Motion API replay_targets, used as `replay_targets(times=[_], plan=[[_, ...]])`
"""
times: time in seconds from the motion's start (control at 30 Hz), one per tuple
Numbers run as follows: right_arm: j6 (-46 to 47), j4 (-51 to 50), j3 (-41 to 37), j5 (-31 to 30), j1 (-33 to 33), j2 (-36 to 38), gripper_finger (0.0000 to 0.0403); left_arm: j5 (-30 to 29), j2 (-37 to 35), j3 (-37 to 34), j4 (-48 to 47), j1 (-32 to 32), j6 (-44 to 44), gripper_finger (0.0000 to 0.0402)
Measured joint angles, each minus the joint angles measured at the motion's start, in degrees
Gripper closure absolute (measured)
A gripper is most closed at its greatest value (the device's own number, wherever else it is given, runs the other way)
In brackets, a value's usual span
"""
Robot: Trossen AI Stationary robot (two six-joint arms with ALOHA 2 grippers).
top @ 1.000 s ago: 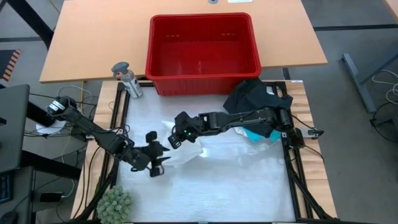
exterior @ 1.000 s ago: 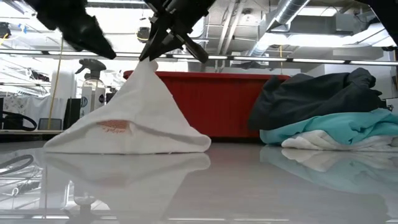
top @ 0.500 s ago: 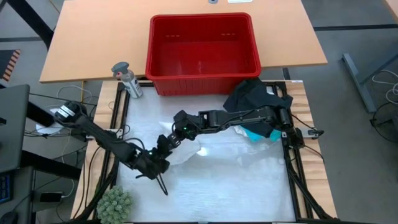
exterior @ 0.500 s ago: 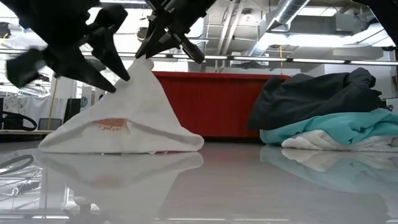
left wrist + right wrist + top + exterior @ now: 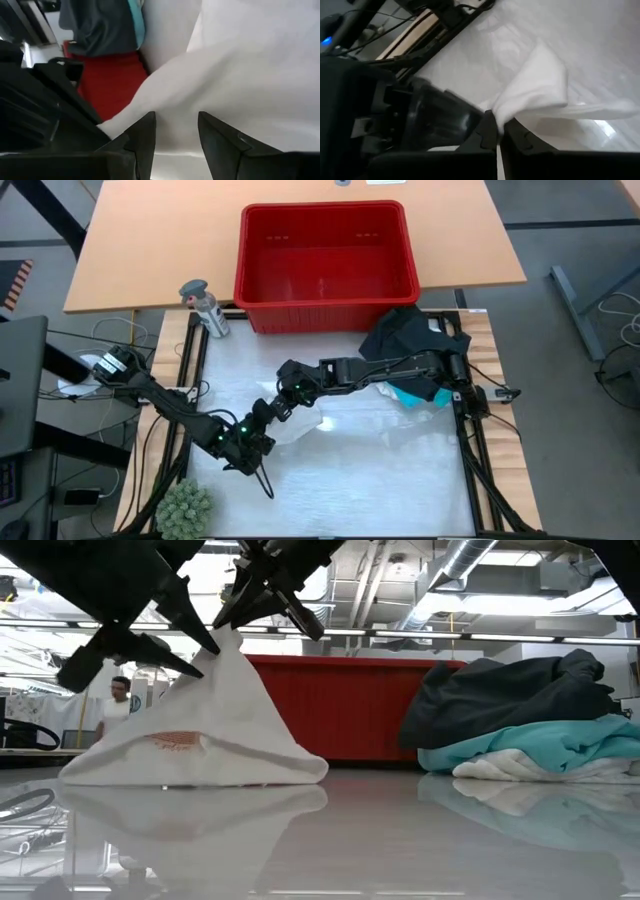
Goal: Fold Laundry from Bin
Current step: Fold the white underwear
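Note:
A small white garment [image 5: 215, 730] with a pink print stands as a tent on the table, left of centre [image 5: 300, 425]. My right gripper [image 5: 232, 632] is shut on its peak. My left gripper [image 5: 177, 130] is open, its fingers standing close against the tent's left slope just below the peak [image 5: 200, 657]. The red bin [image 5: 245, 260] sits on the wooden table at the far side. More laundry is piled at the right: black clothing [image 5: 510, 690] on top of a turquoise shirt [image 5: 540, 740] and a white piece [image 5: 500, 770]. My right gripper pinches a bunched point of the white garment [image 5: 507, 112] between its two fingers, slanting down from the table's right. The cloth is drawn up into a peak there, and its lower edge [image 5: 200, 778] lies on the table. My left gripper stands against the slope, but I cannot tell whether it touches the cloth.
A spray bottle [image 5: 205, 308] stands at the far left beside the bin. A green plant [image 5: 183, 505] sits at the near left corner. A person [image 5: 118, 705] shows in the room beyond the table. Bare white tabletop [image 5: 380, 470] lies near and to the right of the garment.
My left gripper has come down and in toward the garment's peak, rolling its wrist so that its open fingers now stand by the left slope. The garment's lower edge has shifted a little toward the left; its peak has shifted slightly left and up.

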State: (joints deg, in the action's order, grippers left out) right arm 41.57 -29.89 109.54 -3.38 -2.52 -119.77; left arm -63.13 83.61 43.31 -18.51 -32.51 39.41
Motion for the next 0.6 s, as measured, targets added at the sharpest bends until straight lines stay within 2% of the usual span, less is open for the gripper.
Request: replay_targets(times=[0.17, 0.27, 0.37, 0.5, 0.6], plan=[[-0.53, 0.53, 0.0, 1.09, 0.0, 0.0, 0.0378, -2.4, 0.0, 0.0, -0.54, -0.64, 7.52, 0.0264], [-0.97, 2.36, 0.0, 1.88, 0.0, 0.0, 0.0378, -5.27, -0.88, 0.3, -0.98, -1.76, 1.29, 0.0264], [-1.3, 4.12, 0.0, 2.02, -0.01, 0.48, 0.0378, -5.53, -2.41, 3.8, -5.77, -3.0, -15.81, 0.0264], [-1.43, 5.91, 0.02, 3.91, 0.67, 0.68, 0.0378, -4.65, -3.96, 8.45, -17.65, -4.16, -47.84, 0.0264], [-1.35, 8.61, 0.02, 7.25, 1.3, 0.63, 0.0378, -0.97, -5.42, 10.89, -28.61, -5.45, -71.95, 0.0264]])
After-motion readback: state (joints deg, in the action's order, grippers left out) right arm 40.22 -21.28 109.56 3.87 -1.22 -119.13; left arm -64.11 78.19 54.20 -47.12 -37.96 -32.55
